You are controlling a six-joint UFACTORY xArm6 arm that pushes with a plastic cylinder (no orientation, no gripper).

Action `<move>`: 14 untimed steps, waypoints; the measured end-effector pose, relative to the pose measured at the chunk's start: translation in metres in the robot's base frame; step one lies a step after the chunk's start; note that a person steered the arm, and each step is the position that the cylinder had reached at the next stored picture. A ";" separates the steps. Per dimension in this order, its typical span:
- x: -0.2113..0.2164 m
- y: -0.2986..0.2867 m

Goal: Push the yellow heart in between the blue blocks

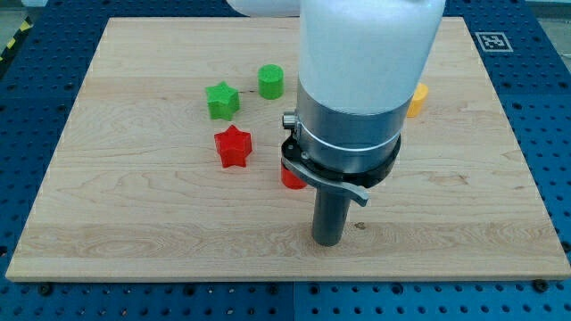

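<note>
Nearest the board's bottom edge, a bit right of centre: our tip (328, 241), rod end down on the wood, touching no block; no jaws on this rig, nothing held.

Just behind it, a red block (291, 176), shape unclear, mostly hidden by the arm body. Left of that, the red star (234, 146).

Further up: green star (222, 100), then green cylinder (271, 81), both left of centre toward the top edge.

Key relation: the only yellow block (417, 100) peeks out behind the arm's right side, so up and right of our tip, well apart. Shape hidden, prob. the heart, can't confirm. Blue blocks not visible, likely behind the arm, so push direction can't be fixed yet.

Writing: none readable. A square fiducial marker (490, 41) sits off the board's top right corner, on the blue table (549, 134).
</note>
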State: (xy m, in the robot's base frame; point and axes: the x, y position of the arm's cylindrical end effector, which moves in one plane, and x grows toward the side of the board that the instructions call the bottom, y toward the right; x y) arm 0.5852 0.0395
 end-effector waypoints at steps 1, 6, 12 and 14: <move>0.000 0.000; -0.041 0.021; -0.152 0.290; -0.220 0.277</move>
State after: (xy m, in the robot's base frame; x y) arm 0.3651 0.3169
